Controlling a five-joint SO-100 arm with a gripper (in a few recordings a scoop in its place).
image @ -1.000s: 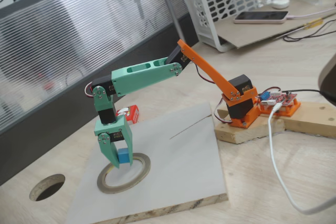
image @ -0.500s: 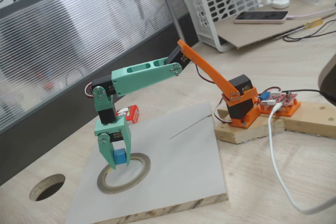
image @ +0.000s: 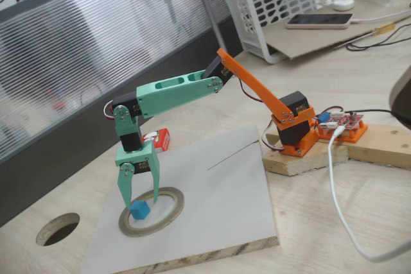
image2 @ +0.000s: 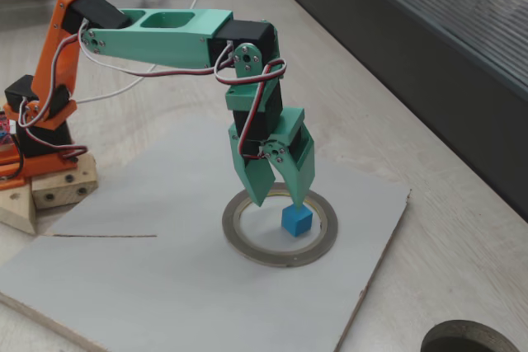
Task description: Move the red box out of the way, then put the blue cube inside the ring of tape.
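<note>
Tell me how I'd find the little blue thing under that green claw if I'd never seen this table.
Start at the pale grey board lying on the wooden table. Near its edge lies a flat ring of tape, under the open green gripper. The blue cube sits inside that ring, the only bright-blue thing there, far smaller than the red box behind the arm.

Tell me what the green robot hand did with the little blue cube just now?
The green two-finger gripper opened and let go of the tiny bright-blue cube, which dropped inside the flat grey-tan ring of tape. The arm, the ring and the small red cardboard box behind stayed put.
</note>
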